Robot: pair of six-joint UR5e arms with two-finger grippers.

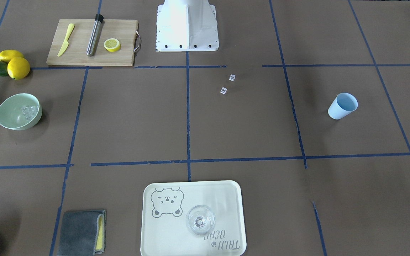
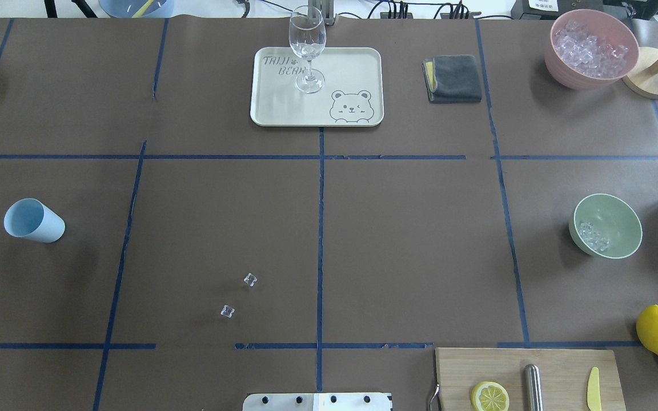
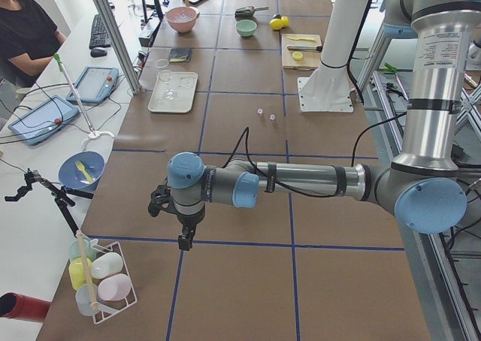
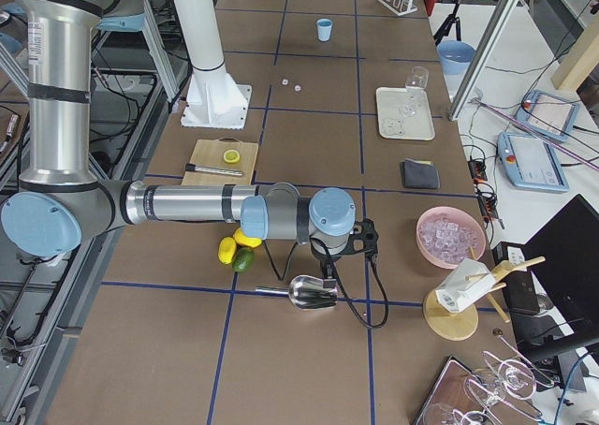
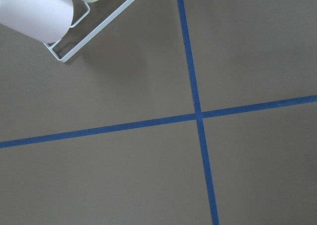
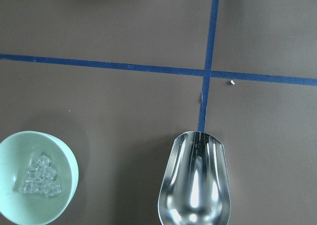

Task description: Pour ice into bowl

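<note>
The pale mint-green bowl point(image 1: 12, 115) stands on the robot's right side of the table and holds a small heap of clear ice cubes point(image 1: 29, 111). Bowl point(image 2: 614, 220) and ice point(image 2: 593, 236) also show in the overhead view. In the right wrist view the bowl point(image 6: 20, 155) with its ice point(image 6: 40, 181) is at lower left. Two loose ice cubes point(image 2: 250, 279) point(image 2: 227, 311) lie on the table near the base. The blue cup point(image 2: 33, 220) stands empty on the left. My left gripper point(image 3: 184, 242) hangs over bare table; I cannot tell if it is open or shut. My right gripper point(image 4: 329, 277) is above a metal scoop point(image 6: 195, 185); its jaws are hidden.
A cutting board point(image 1: 84, 53) holds a yellow knife, a steel muddler and a lemon half. Lemons and a lime point(image 1: 11, 64) lie beside it. A tray point(image 2: 283, 108) holds a wine glass point(image 2: 307, 48). A grey cloth point(image 2: 454, 77), a pink ice bowl point(image 2: 563, 74) and a cup rack point(image 3: 105, 277) are around.
</note>
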